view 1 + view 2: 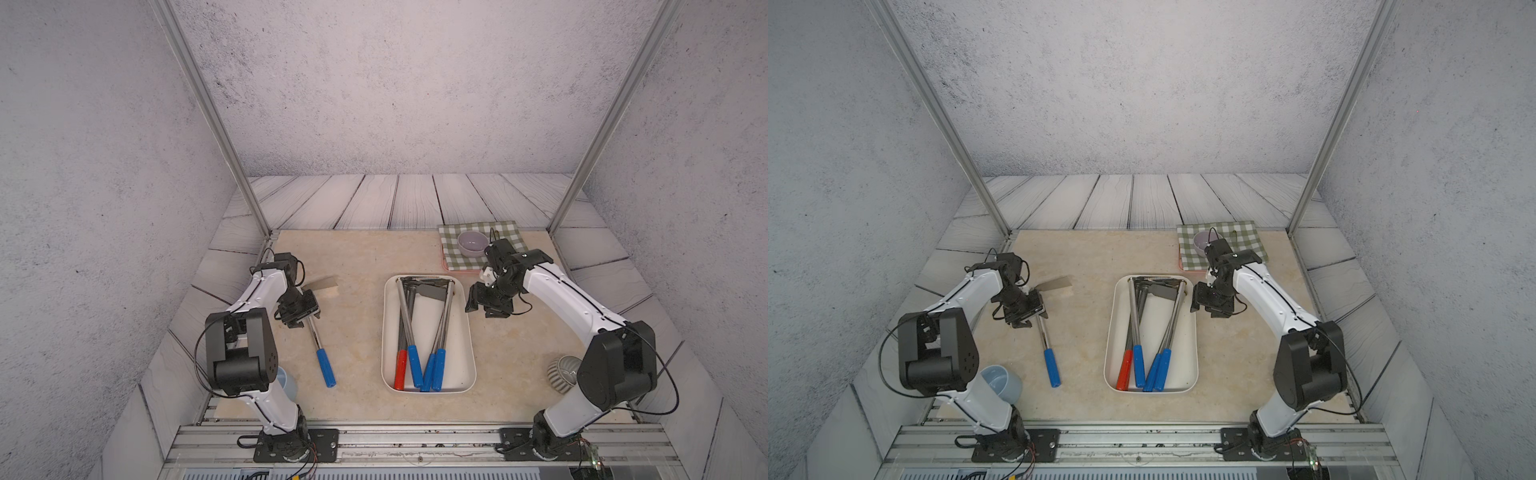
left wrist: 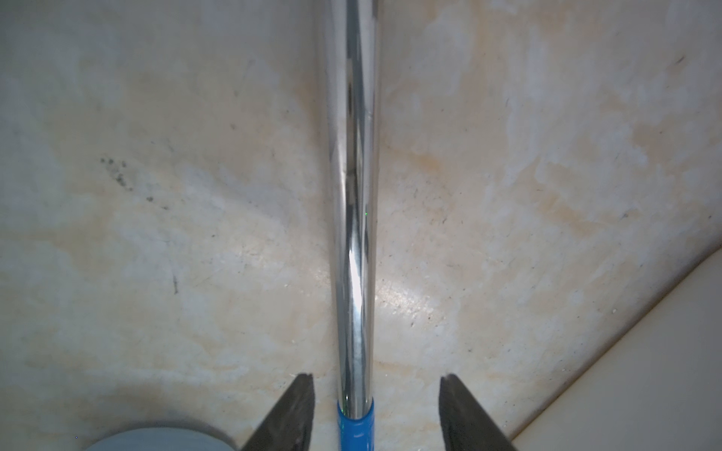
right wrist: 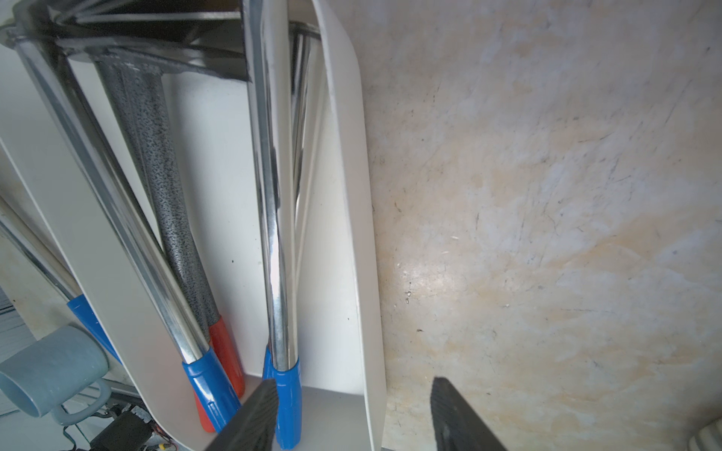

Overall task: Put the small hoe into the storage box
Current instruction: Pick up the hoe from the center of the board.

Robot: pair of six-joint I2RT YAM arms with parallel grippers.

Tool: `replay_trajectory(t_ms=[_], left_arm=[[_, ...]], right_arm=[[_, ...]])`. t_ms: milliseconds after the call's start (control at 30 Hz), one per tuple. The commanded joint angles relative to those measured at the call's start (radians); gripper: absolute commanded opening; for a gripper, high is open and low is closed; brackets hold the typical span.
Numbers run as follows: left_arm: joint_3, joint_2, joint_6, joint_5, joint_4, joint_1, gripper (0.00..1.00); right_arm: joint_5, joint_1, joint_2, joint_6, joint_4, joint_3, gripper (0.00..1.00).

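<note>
The small hoe lies on the beige table left of the storage box, with its blue handle [image 1: 325, 368] toward the front, its chrome shaft [image 2: 355, 234] running back, and its blade [image 1: 1054, 284] at the far end. My left gripper [image 1: 305, 320] [image 2: 376, 377] hangs open over the shaft, which runs between the fingers without touching either. The storage box [image 1: 471, 345] [image 1: 1196, 345] is a cream-white tray holding several tools with blue and red handles. My right gripper [image 1: 484, 309] [image 3: 355, 382] stands open at the box's right wall [image 3: 363, 273], holding nothing.
A green checked cloth [image 1: 505, 235] with a purple bowl [image 1: 471, 241] lies at the back right. A blue-grey mug [image 1: 1000, 382] stands by the left arm's base. A grey ribbed object [image 1: 561, 372] sits beside the right arm's base.
</note>
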Motion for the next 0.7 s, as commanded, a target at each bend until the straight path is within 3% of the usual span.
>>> replay_trajectory(t_ms=[0,667], left_arm=[[0.01,0.029,0.01,-0.026,-0.009,0.013,0.54],[0.306,0.265,-0.025,-0.135,-0.118,0.042,0.54]], right_arm=[[-0.007,0.004,-0.009,-0.011,-0.001,-0.013,0.65],[-0.013,0.004,-0.003,-0.02,0.004,-0.023,0.65]])
